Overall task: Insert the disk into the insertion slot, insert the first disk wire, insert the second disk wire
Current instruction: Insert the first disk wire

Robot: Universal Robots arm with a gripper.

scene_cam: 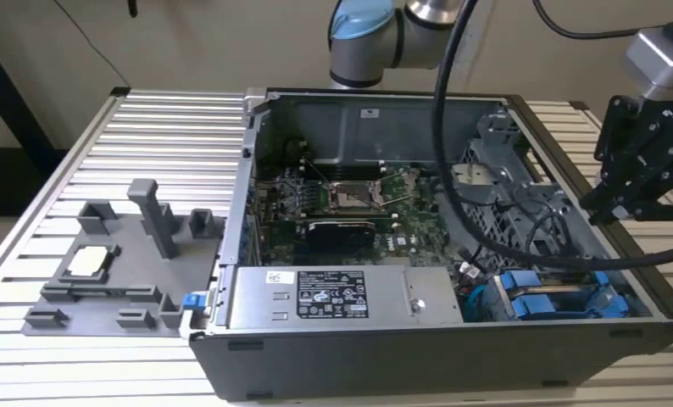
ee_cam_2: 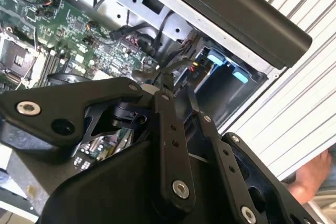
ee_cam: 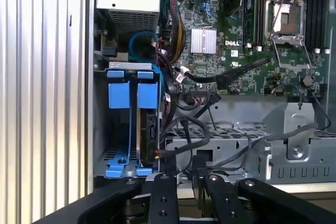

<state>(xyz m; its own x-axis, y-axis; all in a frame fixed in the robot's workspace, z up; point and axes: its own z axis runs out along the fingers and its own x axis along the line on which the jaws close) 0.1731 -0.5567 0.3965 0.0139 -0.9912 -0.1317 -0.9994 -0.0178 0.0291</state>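
Observation:
Two bright blue carriers (ee_cam: 128,95) stand on edge side by side in the drive bay (ee_cam: 113,156) at the case's front corner. In the exterior view the same blue carriers (scene_cam: 546,297) are at the lower right. The one nearer the wires carries a dark, thin drive body (ee_cam: 149,129); I take this for the disk, seated in the insertion slot. Black wires (ee_cam: 202,129) loop loosely beside it, one end (ee_cam: 157,153) lying close to the carriers. My gripper (ee_cam: 184,176) hovers above the case wall's rim, near the bay (scene_cam: 597,214), pointing at the wires (ee_cam_2: 177,92).
The open case holds a silver labelled power-supply box (scene_cam: 336,297), a green motherboard (scene_cam: 348,203) and a grey perforated cage (scene_cam: 506,203). A thick black cable (scene_cam: 461,170) hangs across the case. A grey fixture plate (scene_cam: 110,263) lies on the slatted table (scene_cam: 144,127). A person's hand (ee_cam_2: 315,177) rests nearby.

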